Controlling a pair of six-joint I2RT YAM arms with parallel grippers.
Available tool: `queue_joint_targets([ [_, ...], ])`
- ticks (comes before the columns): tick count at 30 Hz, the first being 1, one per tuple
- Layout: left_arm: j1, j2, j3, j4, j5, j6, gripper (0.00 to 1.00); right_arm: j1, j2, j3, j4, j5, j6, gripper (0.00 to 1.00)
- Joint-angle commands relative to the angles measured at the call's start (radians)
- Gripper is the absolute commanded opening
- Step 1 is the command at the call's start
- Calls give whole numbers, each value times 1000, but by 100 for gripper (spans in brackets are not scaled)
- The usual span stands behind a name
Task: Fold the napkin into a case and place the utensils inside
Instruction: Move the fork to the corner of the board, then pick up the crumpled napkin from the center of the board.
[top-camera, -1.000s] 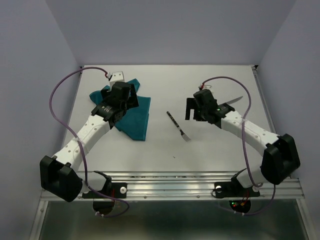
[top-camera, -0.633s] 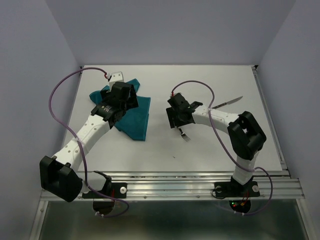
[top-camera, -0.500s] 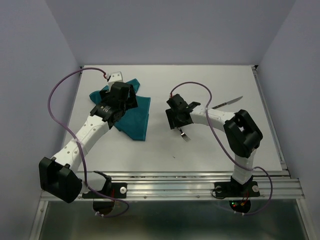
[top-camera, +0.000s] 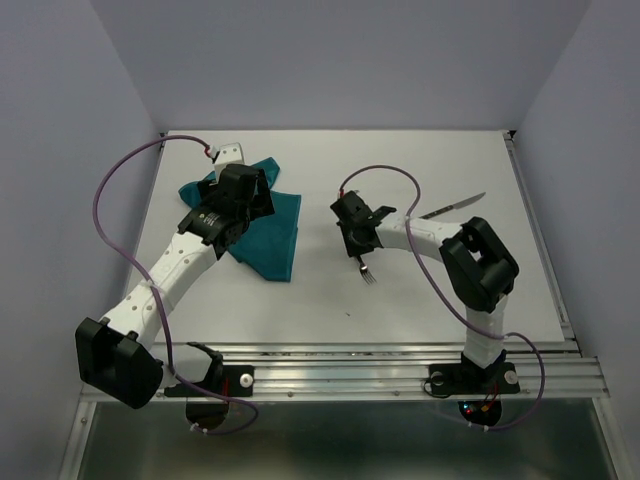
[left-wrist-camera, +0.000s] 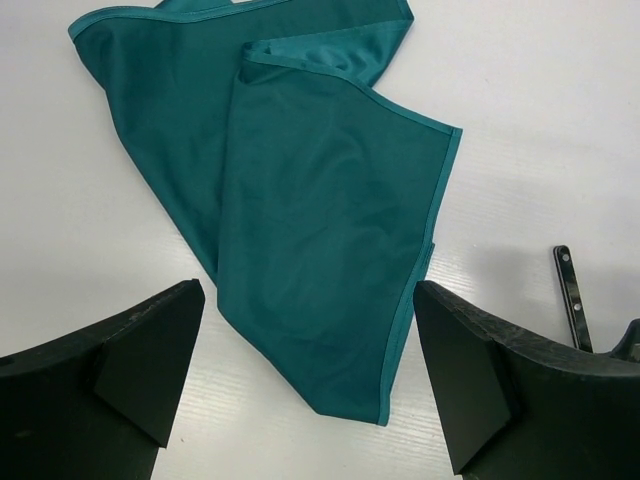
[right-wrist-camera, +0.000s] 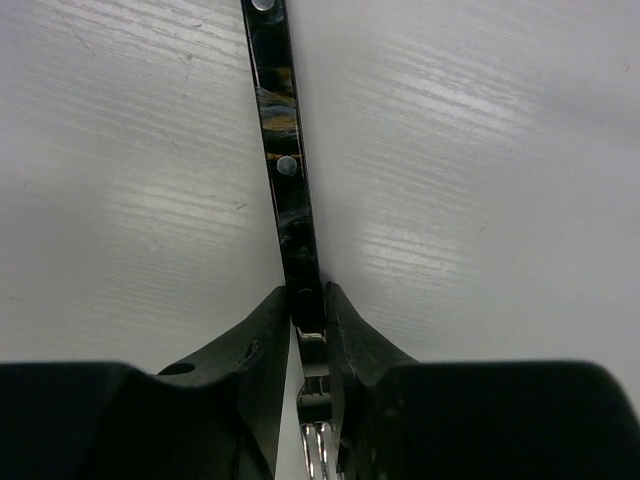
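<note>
While right hand (right-wrist-camera: 308, 302) pinches fork (right-wrist-camera: 284, 190), left hand (left-wrist-camera: 308, 295) gapes over napkin (left-wrist-camera: 320, 220)

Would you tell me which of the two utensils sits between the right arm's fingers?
The slim fork with dark riveted handle and silver tines: the right fingers pinch its handle, while the silver-bladed knife lies apart, untouched, farther right.

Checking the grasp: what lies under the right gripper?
The fork, on the table, its dark handle pinched between the fingers. From above, the right gripper covers most of the handle.
</note>
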Motion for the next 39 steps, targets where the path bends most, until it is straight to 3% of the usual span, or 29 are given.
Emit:
queue_joint_targets([
  [1,5,-44,14,14,-32,5,99,-16,-48,-34,15,112,17,25],
  [13,5,11,17,55,25,10,99,-162,-235,-238,15,161,14,25],
  [26,-8,339,209,-81,50,-8,97,-256,-309,-335,15,215,25,27],
  [28,-9,405,246,-97,47,-27,95,-256,-321,-340,15,221,34,37],
  [29,-9,427,261,-103,50,-31,95,-256,-326,-340,14,220,37,48],
  [32,-23,512,334,-130,45,-36,94,-256,-355,-330,9,209,45,66],
  [36,-46,637,451,-170,14,-36,91,-256,-419,-314,-12,194,51,75],
  [39,-60,738,554,-198,-9,-30,90,-256,-476,-307,-35,181,55,76],
])
